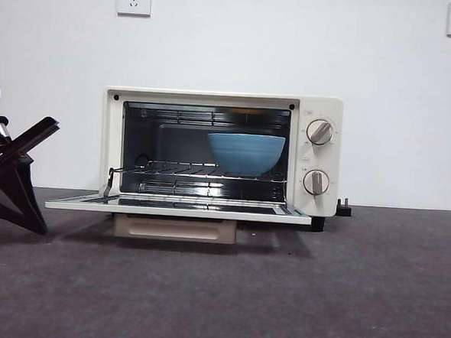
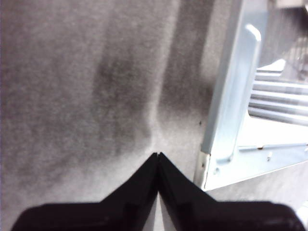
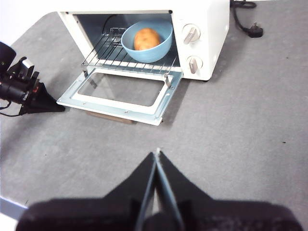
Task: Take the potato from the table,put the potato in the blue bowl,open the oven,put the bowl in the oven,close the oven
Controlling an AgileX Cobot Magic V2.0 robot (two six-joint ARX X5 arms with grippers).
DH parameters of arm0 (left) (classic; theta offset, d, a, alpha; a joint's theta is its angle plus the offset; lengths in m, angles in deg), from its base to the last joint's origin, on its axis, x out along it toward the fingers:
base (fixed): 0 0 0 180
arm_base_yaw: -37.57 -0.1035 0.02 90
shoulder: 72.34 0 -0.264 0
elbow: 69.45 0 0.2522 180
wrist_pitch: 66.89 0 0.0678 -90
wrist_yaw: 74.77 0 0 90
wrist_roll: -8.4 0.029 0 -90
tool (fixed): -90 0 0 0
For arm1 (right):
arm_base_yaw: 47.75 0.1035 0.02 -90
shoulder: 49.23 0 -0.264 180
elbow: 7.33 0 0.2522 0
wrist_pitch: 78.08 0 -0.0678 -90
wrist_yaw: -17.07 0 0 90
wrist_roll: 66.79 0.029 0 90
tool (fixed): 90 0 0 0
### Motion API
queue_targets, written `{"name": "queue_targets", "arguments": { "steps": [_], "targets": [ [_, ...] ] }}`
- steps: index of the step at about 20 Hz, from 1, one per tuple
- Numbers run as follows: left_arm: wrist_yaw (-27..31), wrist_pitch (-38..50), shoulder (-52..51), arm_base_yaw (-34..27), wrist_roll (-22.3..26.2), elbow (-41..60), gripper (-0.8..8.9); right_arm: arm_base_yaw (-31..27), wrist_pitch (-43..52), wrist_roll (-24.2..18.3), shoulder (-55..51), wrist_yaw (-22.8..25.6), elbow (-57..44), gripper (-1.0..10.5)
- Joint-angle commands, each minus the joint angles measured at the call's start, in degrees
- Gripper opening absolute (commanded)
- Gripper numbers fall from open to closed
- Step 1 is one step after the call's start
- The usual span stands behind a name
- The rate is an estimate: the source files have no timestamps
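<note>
Grey table (image 1: 279,295); oven (image 1: 220,149) centre, door down, bowl (image 1: 245,153) with potato (image 3: 147,39) inside; left gripper (image 2: 158,155) by door corner, right gripper (image 3: 157,153) lower centre, both pressed together, seemingly empty.

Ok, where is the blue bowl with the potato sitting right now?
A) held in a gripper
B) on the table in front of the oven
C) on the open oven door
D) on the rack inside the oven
D: the blue bowl, potato inside, rests on the wire rack in the oven, whose door hangs open.

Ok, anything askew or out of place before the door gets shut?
Nothing stands out. The blue bowl sits upright on the oven rack, the potato inside it; the door lies flat open.
</note>
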Motion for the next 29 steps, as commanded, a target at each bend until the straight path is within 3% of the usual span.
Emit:
{"name": "queue_targets", "arguments": {
  "steps": [1, 4, 10, 16, 22, 29],
  "targets": [
    [-1.16, 1.51, 0.72, -0.13, -2.05, 0.52, -0.08, 0.11, 1.14, 0.59, -0.04, 0.61, -0.35, -0.1],
    [-5.27, 3.87, 0.98, -0.13, -4.22, 0.52, -0.08, 0.11, 2.32, 0.59, -0.04, 0.61, -0.35, -0.1],
    [-7.26, 3.98, 0.98, -0.35, -4.37, 0.52, -0.08, 0.11, 2.58, 0.61, -0.07, 0.59, -0.35, -0.1],
    [-14.03, 5.6, 0.96, -1.14, -5.16, 0.52, -0.08, 0.11, 2.78, 0.63, -0.07, 0.57, -0.35, -0.1],
    [-20.79, 11.74, 0.83, -1.22, -11.1, 0.5, -0.08, 0.11, 2.78, 1.75, -0.04, 0.57, -0.35, -0.1],
    [-24.26, 25.14, 0.07, -1.22, -24.46, -0.79, -0.08, 0.11, 2.8, 1.97, -0.04, 0.59, -0.35, -0.1]
  ]
}}
